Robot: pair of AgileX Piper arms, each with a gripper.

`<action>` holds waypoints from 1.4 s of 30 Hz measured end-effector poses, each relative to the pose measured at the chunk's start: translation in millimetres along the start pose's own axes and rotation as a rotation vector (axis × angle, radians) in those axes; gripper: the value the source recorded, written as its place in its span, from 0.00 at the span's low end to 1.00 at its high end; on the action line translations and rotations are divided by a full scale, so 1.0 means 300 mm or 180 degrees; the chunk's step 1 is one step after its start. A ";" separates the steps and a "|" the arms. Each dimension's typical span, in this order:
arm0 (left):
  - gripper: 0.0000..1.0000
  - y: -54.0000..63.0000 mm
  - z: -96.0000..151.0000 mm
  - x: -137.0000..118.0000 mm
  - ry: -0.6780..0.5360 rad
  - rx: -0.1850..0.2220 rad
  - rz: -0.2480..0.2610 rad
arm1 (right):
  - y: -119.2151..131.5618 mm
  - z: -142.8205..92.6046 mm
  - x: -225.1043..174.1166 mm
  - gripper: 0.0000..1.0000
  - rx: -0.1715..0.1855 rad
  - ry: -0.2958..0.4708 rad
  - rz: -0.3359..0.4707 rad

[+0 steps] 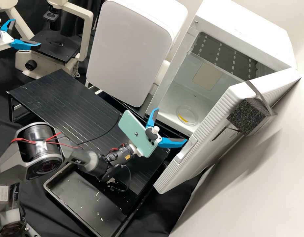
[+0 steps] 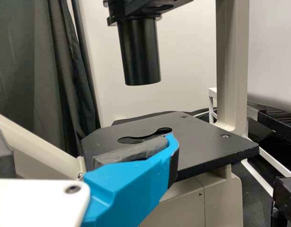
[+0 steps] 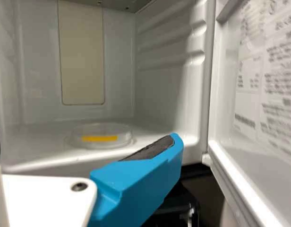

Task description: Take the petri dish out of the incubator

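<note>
In the high view, my right gripper [image 1: 171, 125] stands open just outside the front of the white incubator [image 1: 244, 29], its two blue fingers spread with nothing between them. The clear petri dish [image 1: 188, 116], marked with a yellow strip, lies flat on the incubator floor near the front opening. My left gripper [image 1: 26, 33] is open and empty beside the microscope. From the right wrist view, the petri dish [image 3: 100, 135] is farther off than the open right gripper [image 3: 86, 135], not touching it. The left wrist view has the open left gripper [image 2: 84, 137] before the microscope stage.
The incubator door [image 1: 194, 148] is swung open beside the right gripper, a black foam block [image 1: 247, 117] on its outer side. A white box-shaped device [image 1: 125, 49] stands left of the incubator. Below are a black slatted platform [image 1: 60, 95] and a black tray [image 1: 83, 197]. The microscope stage [image 1: 55, 46] is at upper left.
</note>
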 end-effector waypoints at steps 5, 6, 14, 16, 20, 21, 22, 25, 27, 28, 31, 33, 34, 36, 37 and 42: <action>1.00 0.000 0.000 0.000 0.0000 0.0000 0.0000 | -0.039 -0.003 0.092 1.00 -0.0015 -0.0049 -0.0150; 1.00 0.000 0.000 0.000 0.0000 0.0000 0.0000 | -0.053 0.006 0.113 1.00 -0.0015 -0.0092 -0.0198; 1.00 0.000 0.000 0.000 0.0000 0.0000 0.0000 | -0.064 0.050 0.201 1.00 -0.0039 -0.0288 -0.0192; 1.00 0.000 0.000 0.000 0.0000 0.0000 0.0000 | -0.063 0.055 0.217 1.00 -0.0038 -0.0310 -0.0195; 1.00 0.000 0.000 0.000 0.0000 0.0000 0.0000 | -0.062 0.061 0.244 1.00 -0.0046 -0.0312 -0.0189; 1.00 0.000 0.000 0.000 0.0000 0.0000 0.0000 | -0.063 0.063 0.249 1.00 -0.0029 -0.0314 -0.0188; 1.00 0.000 0.000 0.000 0.0000 0.0000 0.0000 | -0.068 0.068 0.257 1.00 -0.0017 -0.0311 -0.0204; 1.00 0.000 0.000 0.000 0.0000 0.0000 0.0000 | -0.071 0.075 0.281 1.00 0.0039 -0.0315 -0.0225; 1.00 0.000 0.000 0.000 0.0000 0.0000 0.0000 | -0.077 0.083 0.296 1.00 0.0061 -0.0334 -0.0258; 1.00 0.000 0.000 0.000 0.0000 0.0000 0.0000 | -0.080 0.088 0.304 1.00 0.0070 -0.0347 -0.0268; 1.00 0.000 0.000 0.000 0.0000 0.0000 0.0000 | -0.084 0.099 0.327 1.00 0.0060 -0.0368 -0.0280; 1.00 0.000 0.000 0.000 0.0000 0.0000 0.0000 | -0.088 0.105 0.335 1.00 0.0060 -0.0366 -0.0278; 1.00 0.000 0.000 0.000 0.0000 0.0000 0.0000 | -0.089 0.107 0.337 1.00 0.0060 -0.0366 -0.0278; 1.00 0.000 0.000 0.000 0.0000 0.0000 0.0000 | -0.090 0.109 0.342 1.00 0.0058 -0.0366 -0.0277; 1.00 0.000 0.000 0.000 0.0000 0.0000 0.0000 | -0.089 0.108 0.342 1.00 0.0058 -0.0368 -0.0277; 1.00 0.000 0.000 0.000 0.0000 0.0000 0.0000 | -0.085 0.109 0.346 1.00 0.0035 -0.0386 -0.0280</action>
